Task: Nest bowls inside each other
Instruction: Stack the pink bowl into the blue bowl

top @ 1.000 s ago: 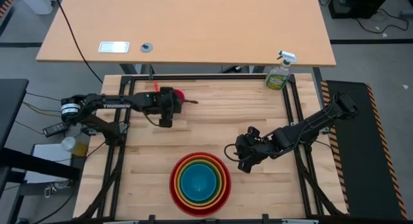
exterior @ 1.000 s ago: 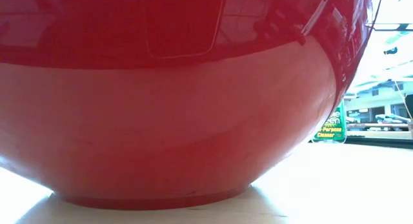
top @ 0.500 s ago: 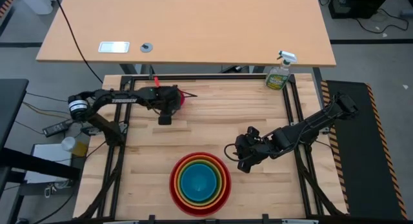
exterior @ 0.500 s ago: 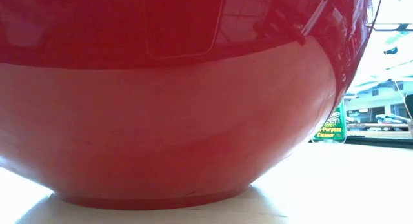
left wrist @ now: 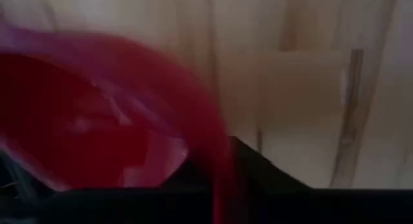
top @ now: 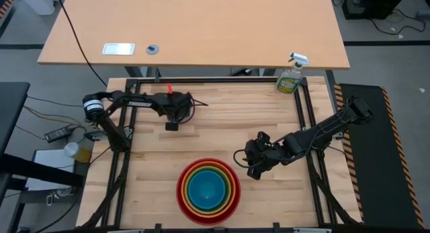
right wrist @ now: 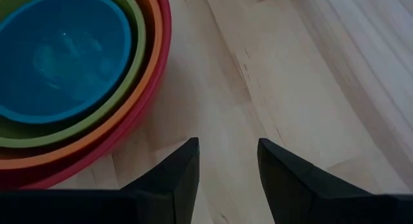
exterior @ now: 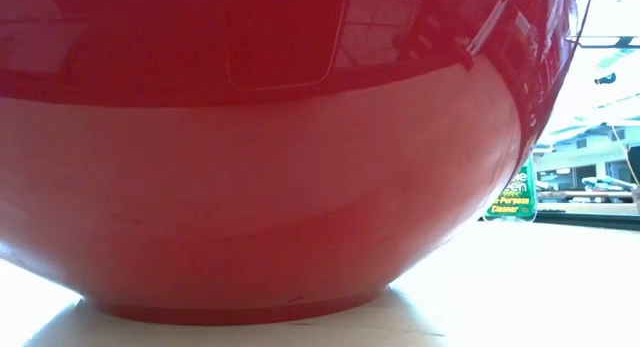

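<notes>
Four bowls sit nested near the table's front: blue (top: 207,189) inside lime green (right wrist: 135,69), orange (right wrist: 150,88) and the big red one (exterior: 280,167). The small magenta-pink bowl (left wrist: 97,121) is at the far left. In the high view my left gripper (top: 186,103) covers it, coming steeply down from above and shut on it. My right gripper (top: 243,164) hangs open above bare wood, just right of the stack, with nothing between its fingers (right wrist: 187,166). My left gripper comes at the magenta-pink bowl from above, slanting down. In the blurred wrist view the bowl's wall near the rim (left wrist: 216,156) runs between two dark finger shapes, one inside the bowl and one outside (left wrist: 258,175). Whether the bowl rests on the table cannot be told.
A green spray bottle (top: 290,77) stands at the table's far right corner, and it also shows in the low view (exterior: 515,195). A black frame (top: 228,80) borders the wooden top. Bare wood lies between the two arms.
My left gripper has gone down and slightly toward the far edge onto the magenta-pink bowl, tipping more steeply. The bowl showed beside the fingers before and is now covered in the high view. The nested stack has kept still.
</notes>
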{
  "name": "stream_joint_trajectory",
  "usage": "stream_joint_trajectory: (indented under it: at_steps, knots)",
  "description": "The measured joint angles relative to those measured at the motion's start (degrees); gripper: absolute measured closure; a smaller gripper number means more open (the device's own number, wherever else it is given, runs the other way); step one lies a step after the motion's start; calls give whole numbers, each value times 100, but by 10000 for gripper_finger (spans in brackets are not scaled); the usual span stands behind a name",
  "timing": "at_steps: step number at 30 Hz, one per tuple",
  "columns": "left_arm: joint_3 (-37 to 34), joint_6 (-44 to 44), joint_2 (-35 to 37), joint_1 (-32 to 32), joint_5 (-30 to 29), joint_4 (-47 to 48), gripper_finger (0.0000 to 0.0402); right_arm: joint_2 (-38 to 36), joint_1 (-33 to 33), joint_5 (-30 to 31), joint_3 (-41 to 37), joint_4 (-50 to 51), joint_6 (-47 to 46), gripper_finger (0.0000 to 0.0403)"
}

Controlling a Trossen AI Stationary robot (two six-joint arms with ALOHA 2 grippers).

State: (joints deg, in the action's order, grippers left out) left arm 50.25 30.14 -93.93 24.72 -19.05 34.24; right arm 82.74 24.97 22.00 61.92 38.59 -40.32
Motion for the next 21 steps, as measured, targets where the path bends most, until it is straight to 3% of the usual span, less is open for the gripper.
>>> stream_joint_trajectory:
  at_steps: [2,10,15,21]
  knots:
    - [45,40,107,-45,84,174,387,0,0,-1,0,-2,0,239]
    - [392,-162,1112,-639,382,1057,387,0,0,-3,1,2,0,239]
    - [471,-514,1728,-1777,599,916,387,2,0,-7,1,14,-13,239]
    - [471,-1012,1755,-3440,508,249,387,2,-33,-94,-97,13,-175,239]
